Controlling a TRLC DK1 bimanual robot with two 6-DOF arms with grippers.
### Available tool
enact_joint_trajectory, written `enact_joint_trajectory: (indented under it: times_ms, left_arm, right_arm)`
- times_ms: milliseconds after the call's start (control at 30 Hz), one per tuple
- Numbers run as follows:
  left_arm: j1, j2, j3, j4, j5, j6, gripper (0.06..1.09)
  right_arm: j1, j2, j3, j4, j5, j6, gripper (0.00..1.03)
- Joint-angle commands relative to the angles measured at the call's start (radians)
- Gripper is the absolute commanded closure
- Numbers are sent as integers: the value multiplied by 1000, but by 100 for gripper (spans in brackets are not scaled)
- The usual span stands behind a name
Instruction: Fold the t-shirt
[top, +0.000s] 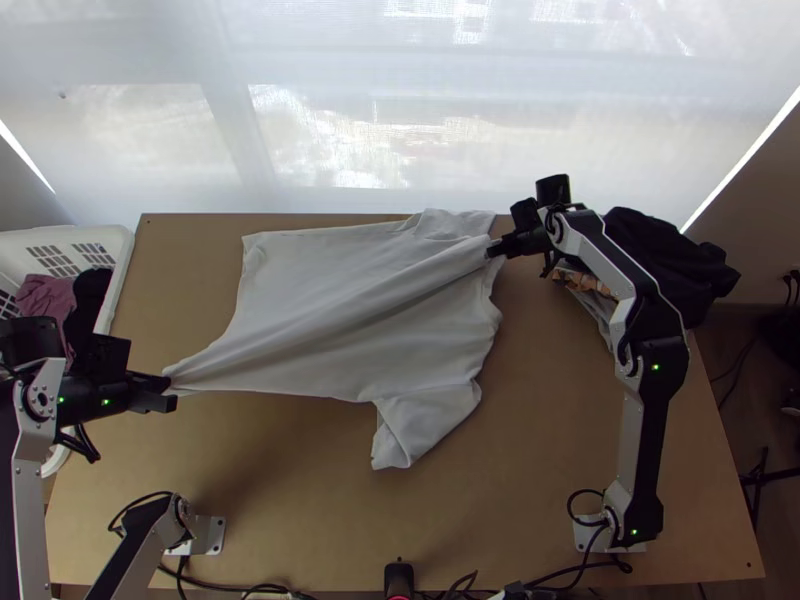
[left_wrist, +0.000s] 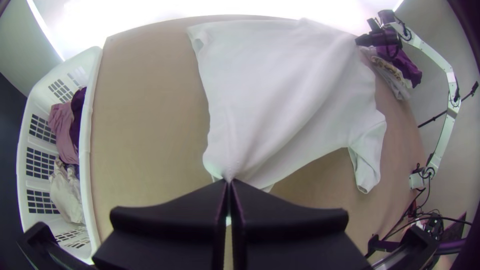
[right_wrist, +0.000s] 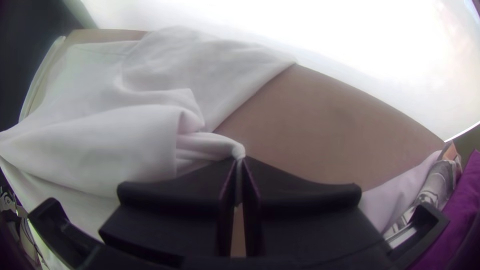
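Left gripper (top: 168, 391) and right gripper (top: 492, 250) pinch the t-shirt (top: 300, 290) (the pinched cloth seems partly hidden).

The top view seemingly crops the basket (top: 121, 262).

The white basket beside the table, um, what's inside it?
The basket holds a pink cloth, a dark cloth partly next to it, and a crumpled cream cloth. Whatever lies beneath them is covered, so I can't tell.
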Motion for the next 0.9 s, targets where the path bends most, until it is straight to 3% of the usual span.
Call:
enact_joint_trajectory:
  times_ms: [0, 133, 333, 433, 500, 633, 867]
  left_arm:
    - [1, -10, -51, 19, 33, -13, 105]
    - [-76, 1, -90, 102, 33, -111, 105]
    - [-114, 27, -120, 183, 43, -194, 105]
    - [-123, 30, -130, 205, 50, -205, 105]
    - [-125, 30, -128, 213, 50, -209, 105]
    - [-123, 28, -128, 222, 56, -211, 105]
    - [-132, 28, -143, 257, 60, -222, 105]
  right_arm:
    - [-25, 104, 145, -98, 4, 34, 90]
    - [-12, 56, 89, -107, -7, 66, 52]
    - [3, -200, -96, -98, -53, 109, 11]
    - [6, -369, -171, -144, -58, 117, 5]
    - [6, -473, -215, -253, -67, 109, 5]
    - [14, -701, -412, -400, -75, 37, 5]
    - [115, -1068, -793, -462, -73, -47, 5]
